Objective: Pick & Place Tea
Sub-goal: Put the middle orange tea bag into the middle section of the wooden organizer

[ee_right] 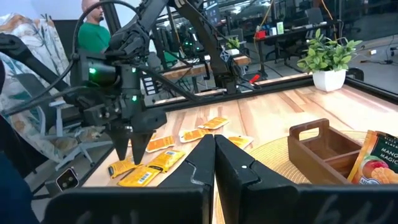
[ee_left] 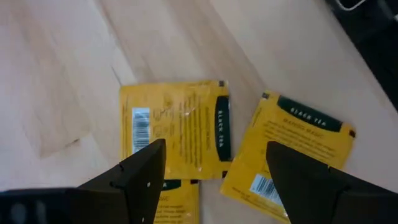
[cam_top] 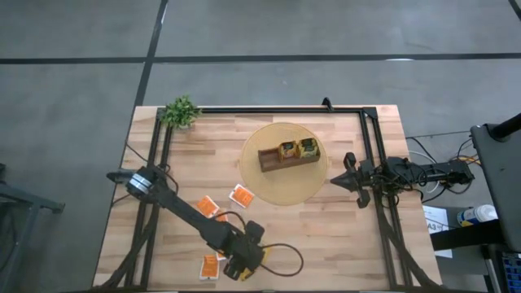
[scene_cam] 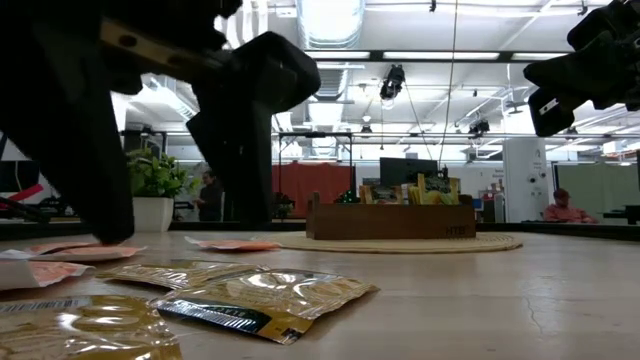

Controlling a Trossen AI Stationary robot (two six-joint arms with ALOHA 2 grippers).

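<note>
Hovering low over the yellow sachets at the bottom of the high frame, my left gripper (cam_top: 241, 265) has its jaws spread wide and holds nothing. In the left wrist view its two dark fingers (ee_left: 142, 177) straddle a yellow black-tea sachet (ee_left: 176, 129), with a second yellow sachet (ee_left: 287, 152) just beside it at lower right and a third (ee_left: 177, 204) peeking out under the first; whether the fingertips touch the wood I cannot tell.

Four orange-and-white sachets (cam_top: 242, 195) lie left of centre in the high frame (one at its lower left, close to the gripper). Two more sachets (cam_top: 297, 149) stand upright in the wooden box (cam_top: 270, 159), which sits on the round woven mat (cam_top: 285, 189) at upper centre.

My right gripper (cam_top: 348, 180) waits at the mat's right edge, fingers pressed together and empty, as the right wrist view shows. A small potted plant (cam_top: 181, 111) sits at the table's (cam_top: 326, 236) upper left corner.
</note>
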